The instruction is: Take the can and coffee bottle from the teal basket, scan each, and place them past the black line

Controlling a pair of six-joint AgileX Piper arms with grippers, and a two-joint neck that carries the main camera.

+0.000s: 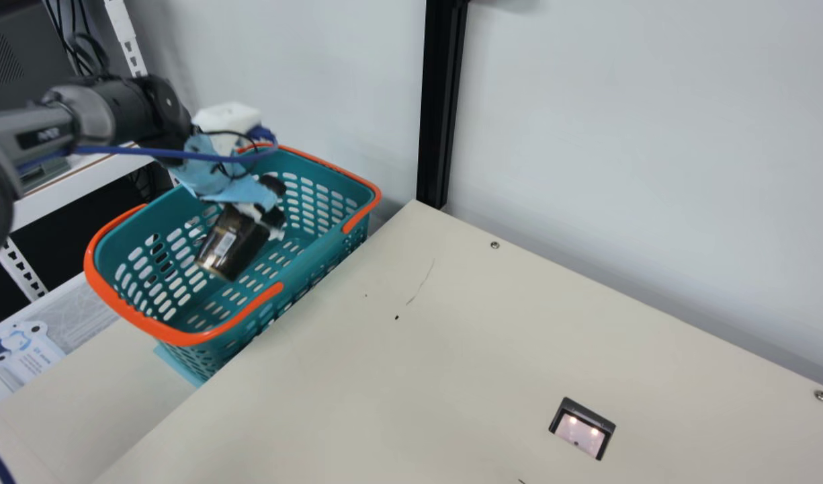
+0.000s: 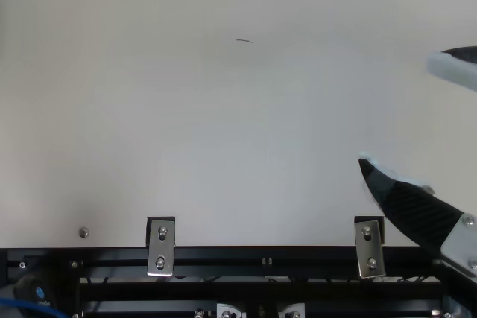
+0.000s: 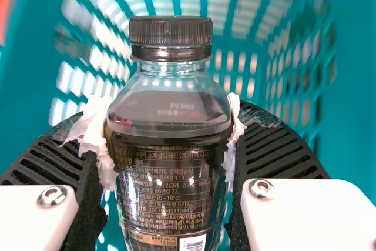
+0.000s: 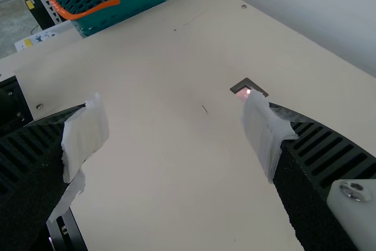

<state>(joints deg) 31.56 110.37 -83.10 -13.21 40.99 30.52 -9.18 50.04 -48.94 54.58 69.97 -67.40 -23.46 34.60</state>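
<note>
Fingers of the right gripper [image 4: 173, 116], nearest item: spread wide, nothing between them, pale padding [image 4: 83, 139] at the tips, held over the cream table [image 1: 451, 376]. Next, farther out: one scanner [image 1: 581, 431], its window lit, set into the tabletop. Farther still: one teal basket [image 1: 142, 324], orange-rimmed, standing past the table's edge near the wall. Left gripper [image 3: 166, 119], at the basket: fingers parted by the width of one coffee bottle [image 3: 170, 189] and closed upon its sides; bottle tilted, inside the basket's outline, dark contents. Step in hand, as judged: removal of the coffee bottle from the basket, the scan yet to be made. Next move, as judged: a lift clear of the rim, a carry across to the scanner, a turn to bring the barcode [image 3: 192, 243] to the lit window, then set-down past the black line. Comparison of views: left wrist view supplies the cap [image 3: 170, 38], the liquid level and the seat of both fingers against the bottle; main view supplies the bottle's lean and the stretch of table between basket and scanner, over which the load must travel.
</note>
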